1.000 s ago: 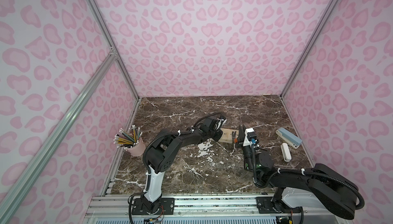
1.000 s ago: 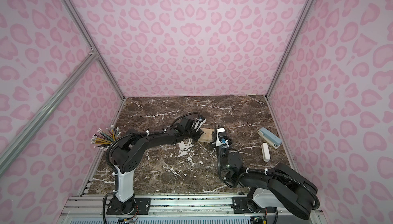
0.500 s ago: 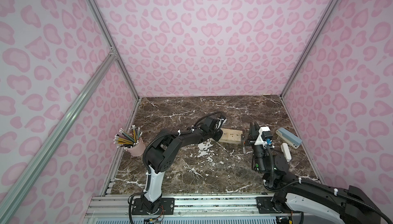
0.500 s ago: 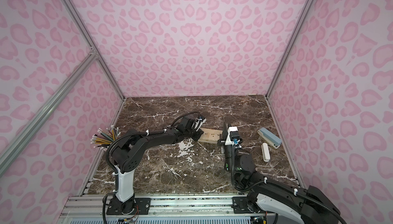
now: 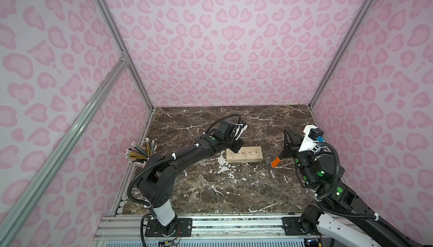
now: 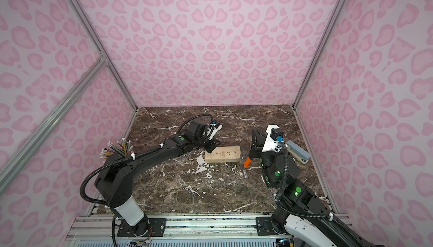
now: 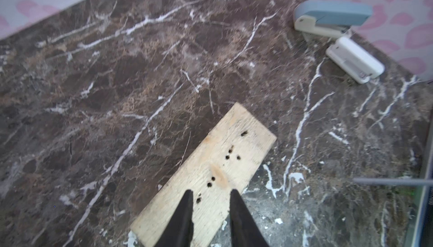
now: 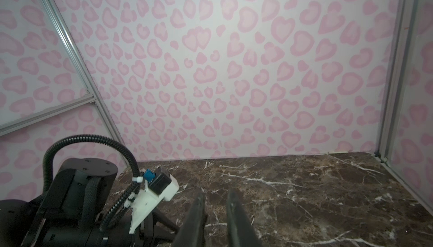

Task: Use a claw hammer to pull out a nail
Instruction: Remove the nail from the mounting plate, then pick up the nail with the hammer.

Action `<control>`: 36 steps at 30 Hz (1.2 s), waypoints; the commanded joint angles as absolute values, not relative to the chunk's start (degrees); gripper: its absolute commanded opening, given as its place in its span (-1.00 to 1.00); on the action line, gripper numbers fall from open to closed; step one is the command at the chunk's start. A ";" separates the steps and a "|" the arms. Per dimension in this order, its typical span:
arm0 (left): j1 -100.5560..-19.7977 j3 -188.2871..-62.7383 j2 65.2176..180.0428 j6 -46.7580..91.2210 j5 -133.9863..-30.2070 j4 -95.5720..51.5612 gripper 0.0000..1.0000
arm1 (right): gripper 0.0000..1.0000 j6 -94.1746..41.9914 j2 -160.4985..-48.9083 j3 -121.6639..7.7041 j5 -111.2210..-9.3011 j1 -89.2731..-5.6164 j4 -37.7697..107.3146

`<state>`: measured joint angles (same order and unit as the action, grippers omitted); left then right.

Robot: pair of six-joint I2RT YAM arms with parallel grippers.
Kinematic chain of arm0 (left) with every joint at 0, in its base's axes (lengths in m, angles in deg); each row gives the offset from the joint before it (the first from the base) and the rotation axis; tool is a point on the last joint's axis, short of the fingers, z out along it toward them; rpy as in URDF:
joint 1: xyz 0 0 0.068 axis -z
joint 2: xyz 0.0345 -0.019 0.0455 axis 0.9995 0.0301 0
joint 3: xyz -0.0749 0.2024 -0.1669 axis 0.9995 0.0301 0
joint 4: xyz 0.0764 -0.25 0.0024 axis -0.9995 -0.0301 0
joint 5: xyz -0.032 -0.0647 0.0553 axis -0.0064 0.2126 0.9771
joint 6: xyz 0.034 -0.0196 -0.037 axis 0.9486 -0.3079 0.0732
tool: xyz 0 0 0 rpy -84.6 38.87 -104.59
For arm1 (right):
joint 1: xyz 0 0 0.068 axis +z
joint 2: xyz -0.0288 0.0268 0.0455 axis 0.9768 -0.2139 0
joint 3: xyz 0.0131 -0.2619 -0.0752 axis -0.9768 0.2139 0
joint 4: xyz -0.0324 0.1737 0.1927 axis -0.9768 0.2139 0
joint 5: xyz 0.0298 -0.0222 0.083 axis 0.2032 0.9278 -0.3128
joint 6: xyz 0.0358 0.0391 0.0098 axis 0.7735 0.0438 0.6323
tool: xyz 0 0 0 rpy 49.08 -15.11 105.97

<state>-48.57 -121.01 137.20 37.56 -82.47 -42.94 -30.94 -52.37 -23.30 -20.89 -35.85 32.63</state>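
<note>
The claw hammer [image 5: 276, 161] hangs above the marble table to the right of the wooden block [image 5: 244, 154], silver head down and orange collar [image 6: 247, 162] above it. Its black shaft runs up into my right gripper [image 5: 286, 133], which is shut on it and points toward the back wall; its tips [image 8: 215, 196] show nothing between them. My left gripper [image 5: 235, 147] is at the block's left end, fingers apart over the wood [image 7: 212, 194] and holding nothing. The block [image 7: 210, 170] shows only dark holes. The nail is out of view.
A cup of pencils [image 5: 143, 154] stands at the left table edge. A grey-blue stapler [image 7: 332, 17] and a small white box [image 7: 353, 59] lie by the right wall, behind my right arm. Pink walls close three sides; a metal rail [image 5: 210, 224] runs along the front.
My right arm has lifted and swung the hammer rightward, away from the block's right end. The left gripper has risen above the block's left end.
</note>
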 commanded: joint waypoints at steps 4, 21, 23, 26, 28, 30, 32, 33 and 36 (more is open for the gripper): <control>-48.11 -113.58 128.88 38.22 -87.49 -33.92 -0.38 | -1.00 -22.48 -56.31 -31.45 -28.02 -38.54 41.42; -41.90 -95.39 110.91 56.47 -88.98 -29.27 -0.36 | -1.00 -12.53 -68.36 -46.19 -58.61 -57.81 49.76; -40.86 -95.50 111.56 57.55 -87.14 -29.23 -0.36 | -1.00 -12.18 -69.16 -47.20 -60.50 -58.25 50.44; -40.08 -95.61 112.49 58.49 -86.10 -28.11 -0.35 | -1.00 -11.53 -69.92 -48.33 -62.29 -58.41 51.10; -39.36 -95.84 112.76 59.58 -85.43 -27.74 -0.34 | -1.00 -10.98 -70.24 -48.87 -63.00 -58.40 51.19; -39.00 -96.41 113.44 60.29 -84.63 -27.67 -0.34 | -1.00 -10.62 -70.49 -49.43 -63.82 -58.49 51.28; -38.92 -96.67 113.96 60.91 -84.52 -27.51 -0.34 | -1.00 -10.41 -70.90 -50.01 -64.26 -58.48 51.63; -38.79 -96.83 114.07 61.06 -84.68 -27.46 -0.34 | -1.00 -10.32 -71.08 -50.18 -64.47 -58.57 51.77; -38.37 -97.50 114.41 61.55 -85.46 -27.76 -0.34 | -1.00 -10.08 -70.78 -50.38 -63.91 -58.64 51.48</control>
<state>-38.80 -96.57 114.14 59.79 -85.11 -29.19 -12.32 -71.04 -49.07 -62.81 -58.40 55.25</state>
